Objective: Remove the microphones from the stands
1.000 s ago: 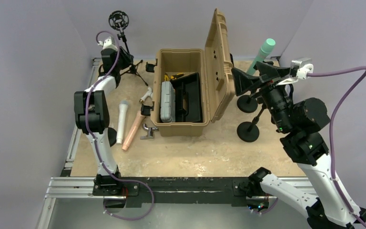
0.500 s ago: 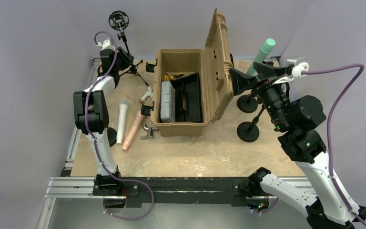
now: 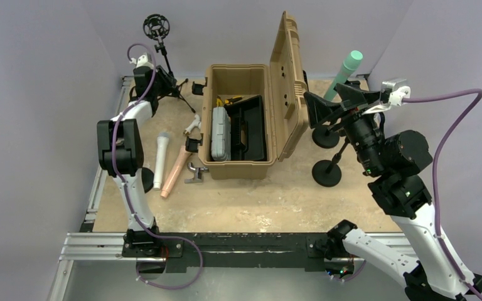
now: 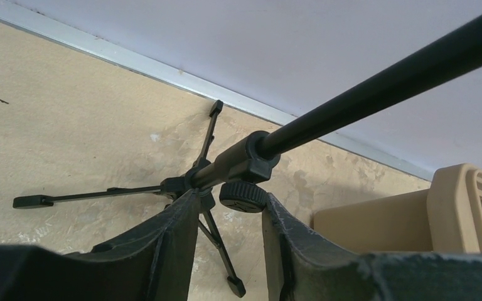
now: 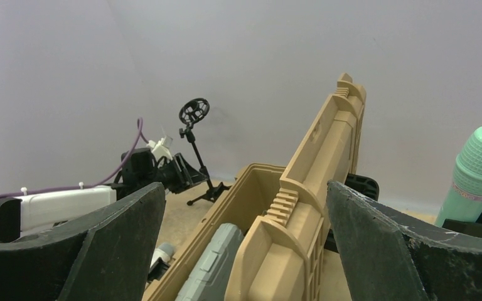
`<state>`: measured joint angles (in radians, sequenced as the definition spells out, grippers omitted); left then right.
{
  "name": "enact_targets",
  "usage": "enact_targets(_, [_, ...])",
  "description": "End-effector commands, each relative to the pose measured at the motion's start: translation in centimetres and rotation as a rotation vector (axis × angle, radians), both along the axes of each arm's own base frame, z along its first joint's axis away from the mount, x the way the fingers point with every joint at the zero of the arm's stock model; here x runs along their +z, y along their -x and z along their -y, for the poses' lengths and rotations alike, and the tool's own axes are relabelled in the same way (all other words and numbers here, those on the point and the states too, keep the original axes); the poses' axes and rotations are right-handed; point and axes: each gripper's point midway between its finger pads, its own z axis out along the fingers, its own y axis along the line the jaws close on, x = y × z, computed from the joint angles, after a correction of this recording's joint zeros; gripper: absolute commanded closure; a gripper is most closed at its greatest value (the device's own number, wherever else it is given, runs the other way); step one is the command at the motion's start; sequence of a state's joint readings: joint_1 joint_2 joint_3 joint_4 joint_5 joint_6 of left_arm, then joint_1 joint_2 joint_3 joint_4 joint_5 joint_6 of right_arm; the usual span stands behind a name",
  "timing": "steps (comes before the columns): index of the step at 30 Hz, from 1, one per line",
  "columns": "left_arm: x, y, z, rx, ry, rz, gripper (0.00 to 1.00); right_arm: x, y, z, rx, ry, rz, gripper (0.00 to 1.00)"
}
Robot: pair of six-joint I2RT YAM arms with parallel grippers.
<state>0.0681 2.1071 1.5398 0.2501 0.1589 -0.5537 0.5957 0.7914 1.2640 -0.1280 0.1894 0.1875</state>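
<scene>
the right gripper (image 5: pixel 245 188) is holding still, jaws spread wide and empty, between the toolbox lid (image 5: pixel 317 163) and the mint microphone (image 3: pixel 351 64), which is standing in a round-base stand (image 3: pixel 322 136). left gripper (image 4: pixel 229 200) is staying clenched on the tripod stand (image 4: pixel 238 164) by the table's (image 3: pixel 276 200) back-left edge; bare tabletop is lying nearer the arms.

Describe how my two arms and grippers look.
The left arm and right arm share white links, black joints and a purple cable each. The left gripper and right gripper have broad black wedge fingers. Green lights dot the right arm.
</scene>
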Motion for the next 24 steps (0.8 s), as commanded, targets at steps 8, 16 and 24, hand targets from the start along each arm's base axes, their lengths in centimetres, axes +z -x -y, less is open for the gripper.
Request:
enact_targets(8, [5.3, -0.2, 0.2, 0.011, -0.087, 0.091, 0.59, 0.6, -0.3, -0.6, 0.019, -0.02, 0.008, 0.01])
enact_targets(16, [8.0, 0.1, 0.3, 0.027, -0.048, 0.151, 0.51, 0.3, -0.4, -0.7, 0.019, -0.018, 0.004, 0.01])
enact_targets(24, [8.0, 0.0, -0.2, 0.062, -0.029, 0.168, 0.55, 0.7, -0.2, -0.7, 0.023, -0.021, 0.012, 0.01])
